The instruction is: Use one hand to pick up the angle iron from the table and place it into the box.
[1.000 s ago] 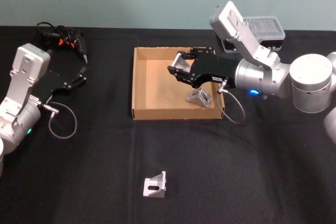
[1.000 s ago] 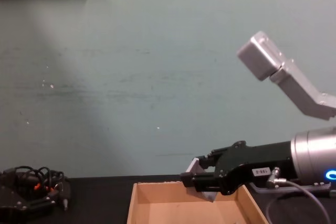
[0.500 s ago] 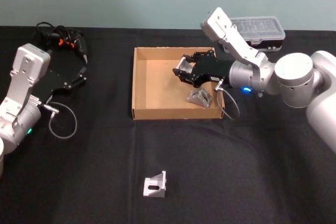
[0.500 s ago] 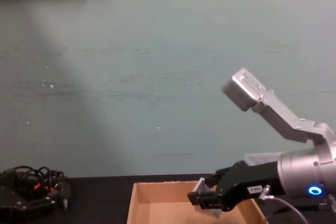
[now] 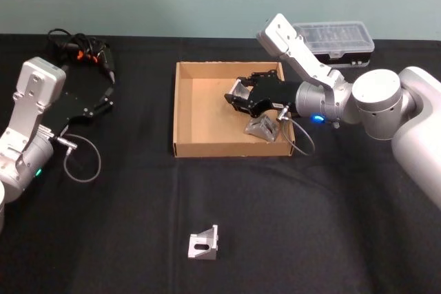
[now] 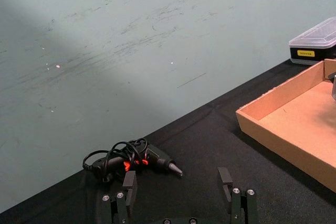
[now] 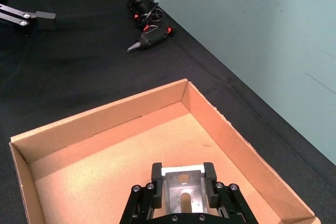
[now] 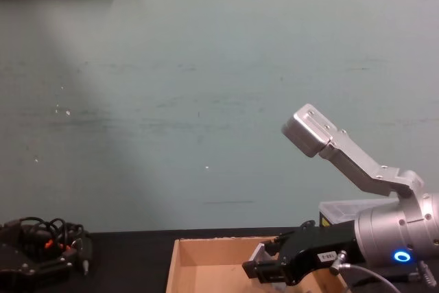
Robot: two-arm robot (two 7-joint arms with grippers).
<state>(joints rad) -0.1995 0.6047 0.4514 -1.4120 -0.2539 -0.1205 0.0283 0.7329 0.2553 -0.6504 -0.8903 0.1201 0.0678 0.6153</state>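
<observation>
Far left, the left gripper (image 5: 105,98) is held open and empty. A loose angle iron (image 5: 204,244) is seen on the table (image 5: 124,197) before the box (image 5: 178,111); the held angle iron (image 5: 240,90) is clamped in the right gripper (image 5: 235,94) over the box.

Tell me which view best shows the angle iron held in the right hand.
The right wrist view: the angle iron sits close up, clamped in the right hand, slot visible, above the box. The head view shows it small at the hand's tip; the chest view shows one edge, side-on.
</observation>
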